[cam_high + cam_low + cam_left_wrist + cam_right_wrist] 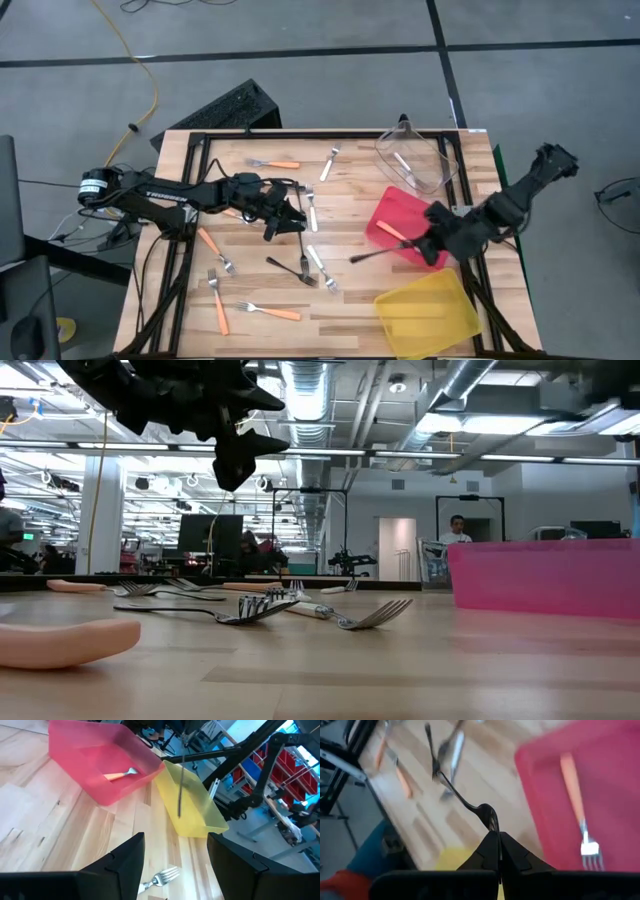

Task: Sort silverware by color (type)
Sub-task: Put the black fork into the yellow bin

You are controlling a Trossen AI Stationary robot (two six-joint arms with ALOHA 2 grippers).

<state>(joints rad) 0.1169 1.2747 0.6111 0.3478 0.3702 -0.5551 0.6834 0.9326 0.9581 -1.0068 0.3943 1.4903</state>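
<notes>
Pinched tight in your right gripper (499, 851), that black fork (470, 805) wants the yellow bin (428, 315), lower right; left gripper (285, 222) hangs open mid-table.

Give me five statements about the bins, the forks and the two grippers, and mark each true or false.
1. The right gripper holds a black fork. True.
2. The red bin is empty. False: an orange-handled fork lies in it.
3. The left gripper is shut on a fork. False: its fingers stand open above the table, holding nothing.
4. The yellow bin sits next to the red bin. True.
5. All forks are already in bins. False: several still lie on the table.
</notes>
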